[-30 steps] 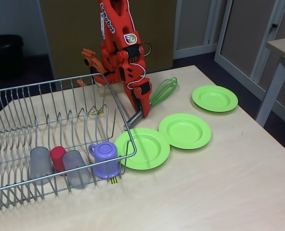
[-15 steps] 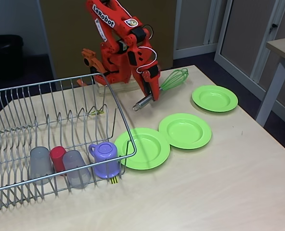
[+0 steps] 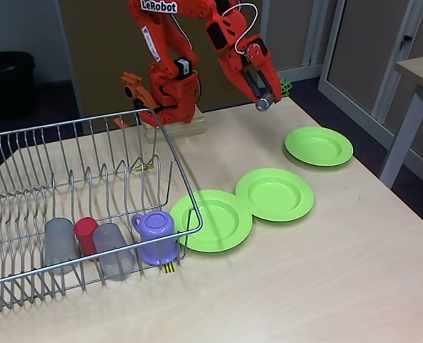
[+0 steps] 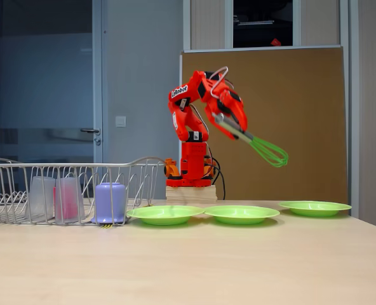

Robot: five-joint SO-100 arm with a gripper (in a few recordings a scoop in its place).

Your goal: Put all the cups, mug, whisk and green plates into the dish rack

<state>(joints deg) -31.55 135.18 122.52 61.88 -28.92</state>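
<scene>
Fingers of the orange arm's gripper (image 4: 229, 125) are clamped on the whisk (image 4: 255, 143) by its silver handle, and the tool hangs high above the worktop (image 3: 319, 279), green loops pointing out and down toward the right in the side-on fixed view. Seen from the raised fixed view, the handle's butt end (image 3: 263, 104) faces the camera and only a sliver of green wire shows behind the gripper.

The dish rack (image 3: 170, 154) sits well to the left of the arm, with two grey cups (image 3: 57, 244) (image 3: 114, 249), the red cup (image 3: 86, 234) and the mug (image 3: 156, 236) lined up along its near wall. Three green plates (image 3: 211, 219) (image 3: 274, 194) (image 3: 319, 146) lie flat on the worktop, the leftmost tucked just under the rack's corner.

The step in hand looks like carrying the whisk across to the rack. To do it well, the arm should keep height until the loops are past the rack's rim, since the long wires trail far from the grip and could snag the wire wall. Lowering over the bare prongs behind the cups would avoid knocking them. The grip on the handle's wire-side half leaves the loops sticking out, so a slow swing should limit slipping.
</scene>
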